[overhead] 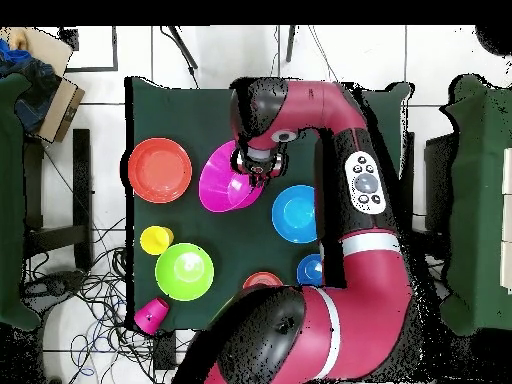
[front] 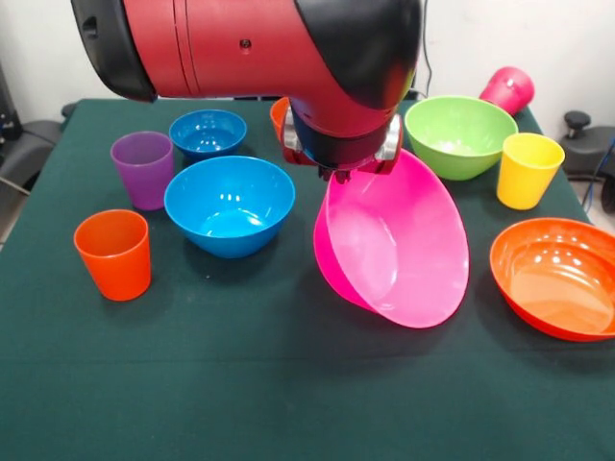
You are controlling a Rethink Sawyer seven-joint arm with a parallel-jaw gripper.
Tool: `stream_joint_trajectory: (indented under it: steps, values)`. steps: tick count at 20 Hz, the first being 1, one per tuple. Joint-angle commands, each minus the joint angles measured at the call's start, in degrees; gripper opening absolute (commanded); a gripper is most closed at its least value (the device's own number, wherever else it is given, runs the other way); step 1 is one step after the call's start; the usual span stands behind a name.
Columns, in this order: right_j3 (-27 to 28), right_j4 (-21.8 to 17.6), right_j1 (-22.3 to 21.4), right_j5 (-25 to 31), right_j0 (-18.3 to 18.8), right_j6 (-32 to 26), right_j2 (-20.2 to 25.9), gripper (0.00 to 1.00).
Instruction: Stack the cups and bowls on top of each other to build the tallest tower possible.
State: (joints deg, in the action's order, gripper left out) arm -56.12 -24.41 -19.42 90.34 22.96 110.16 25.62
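The claw (front: 343, 174) was clamped on the upper rim of the very large pink bowl (front: 399, 245), which hung tilted steeply, its mouth turned toward the front camera and its lower edge at or just above the green surface (front: 288, 394); I could not tell whether it was touching. To my eye the step in hand was carrying this widest bowl to serve as a base or setting it over another bowl, and doing it well would mean keeping the pinch firm on that thin glossy rim, since a bowl hung from one edge wants to swing and slip, and letting it come level before release so it did not roll. It would also need steering clear of the medium blue bowl (front: 229, 205) just beside it and the lime green bowl (front: 460, 135) behind. The front view showed the purple cup (front: 143, 169), the orange cup (front: 114, 254), the yellow cup (front: 528, 170), the small blue bowl (front: 208, 133) and the large orange bowl (front: 555, 277), all still separate, and the magenta cup (front: 507, 89) lying on its side at the far edge. From above, the arm hid the orange and purple cups, but that view made plain the open surface around the pink bowl, and the small orange bowl (overhead: 262, 281), nearly hidden behind the arm in front, showed more clearly there.
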Motion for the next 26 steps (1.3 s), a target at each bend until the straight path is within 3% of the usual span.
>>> stream_joint_trajectory:
  steps: [1, 8, 19, 26]
  values:
    - [-3.9, -2.8, -1.3, -2.3, 0.4, -15.9, 2.4, 0.0]
    - [-5.3, -1.8, -7.0, 1.7, -1.0, -13.0, 1.8, 0.0]
    - [-4.3, -1.4, -7.0, 3.9, -0.9, -13.0, 2.3, 0.0]
    - [0.4, -2.1, -4.9, 7.6, -1.8, -13.8, 2.9, 0.0]
